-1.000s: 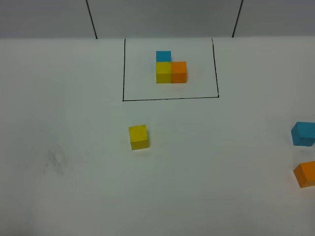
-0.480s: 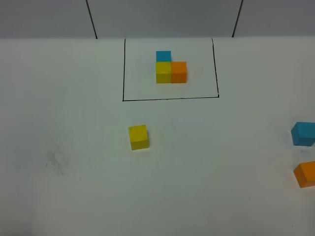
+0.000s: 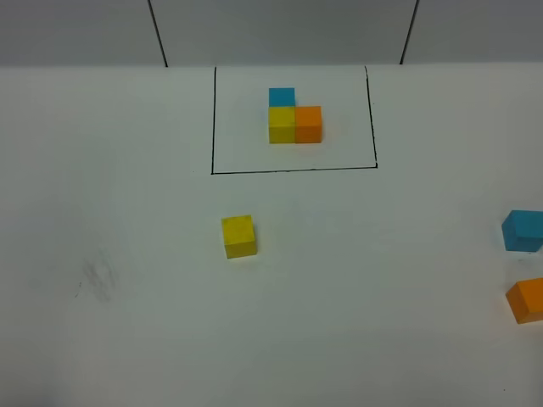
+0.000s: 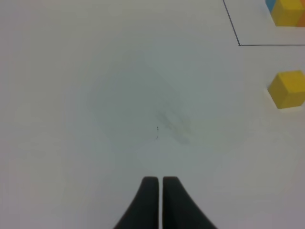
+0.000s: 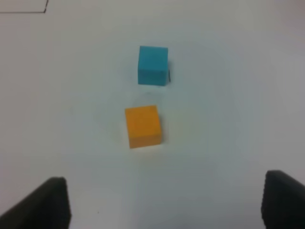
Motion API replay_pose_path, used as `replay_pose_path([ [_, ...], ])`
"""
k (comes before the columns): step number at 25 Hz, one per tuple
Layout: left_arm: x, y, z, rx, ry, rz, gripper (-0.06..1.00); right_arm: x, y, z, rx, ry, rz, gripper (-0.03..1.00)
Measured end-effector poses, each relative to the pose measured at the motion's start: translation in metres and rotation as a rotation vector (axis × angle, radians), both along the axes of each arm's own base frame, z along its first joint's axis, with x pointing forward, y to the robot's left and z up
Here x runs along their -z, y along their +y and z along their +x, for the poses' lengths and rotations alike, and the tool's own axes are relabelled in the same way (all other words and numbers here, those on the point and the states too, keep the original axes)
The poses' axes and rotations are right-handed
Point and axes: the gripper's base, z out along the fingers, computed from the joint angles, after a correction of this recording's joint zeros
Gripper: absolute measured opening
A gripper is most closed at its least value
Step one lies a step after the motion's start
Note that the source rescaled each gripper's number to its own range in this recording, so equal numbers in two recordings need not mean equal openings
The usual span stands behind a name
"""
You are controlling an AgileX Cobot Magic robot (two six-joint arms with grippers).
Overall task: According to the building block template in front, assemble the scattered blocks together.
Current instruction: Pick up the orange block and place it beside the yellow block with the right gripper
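Observation:
The building block template (image 3: 294, 117) is an L of blue, yellow and orange cubes inside a thin black rectangle at the back centre. Of the scattered blocks, the yellow block (image 3: 239, 236) (image 4: 287, 89) lies in the middle of the table, and the light blue block (image 3: 523, 231) (image 5: 153, 65) and orange block (image 3: 527, 300) (image 5: 143, 126) lie at the right edge. Neither arm shows in the exterior view. My left gripper (image 4: 159, 183) is shut with nothing in it, over bare table left of the yellow block. My right gripper (image 5: 164, 200) stands open, short of the orange block.
The white table (image 3: 127, 212) has a faint grey smudge (image 3: 97, 280) at the left. Two black lines run up the back wall behind the rectangle.

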Motion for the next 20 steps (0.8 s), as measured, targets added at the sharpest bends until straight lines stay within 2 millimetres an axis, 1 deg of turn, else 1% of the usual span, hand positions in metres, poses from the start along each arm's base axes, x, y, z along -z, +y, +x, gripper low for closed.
replay_pose_path([
  [9,0.0,0.0,0.0,0.0,0.0,0.0,0.0,0.006,0.002,0.031,-0.042,0.198,0.043,0.81],
  [20,0.0,0.0,0.0,0.0,0.0,0.0,0.0,0.013,0.001,0.074,-0.098,0.293,0.038,0.81],
])
